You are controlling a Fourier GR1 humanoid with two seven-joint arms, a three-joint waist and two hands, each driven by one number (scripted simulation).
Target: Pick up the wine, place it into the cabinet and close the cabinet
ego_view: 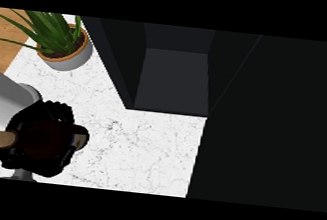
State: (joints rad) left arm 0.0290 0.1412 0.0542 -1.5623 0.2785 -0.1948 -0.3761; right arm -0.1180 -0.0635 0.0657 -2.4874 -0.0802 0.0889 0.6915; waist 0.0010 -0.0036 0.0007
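My left hand (72, 141) is clenched round the wine (37, 138) at the lower left of the marble counter (144, 147). The dark bottle lies almost hidden in my fingers, its tan cork poking out to the left. The black cabinet (174, 78) stands open ahead and to the right, well apart from the bottle, and a potted plant (59, 38) sits beside its left wall.

counter (140, 145) bare between its near edge and the open cabinet (174, 78), straight path in. potted plant (62, 41) stands near the far-left corner, just left of the cabinet. black panel (267, 143) shuts off the counter's whole right side
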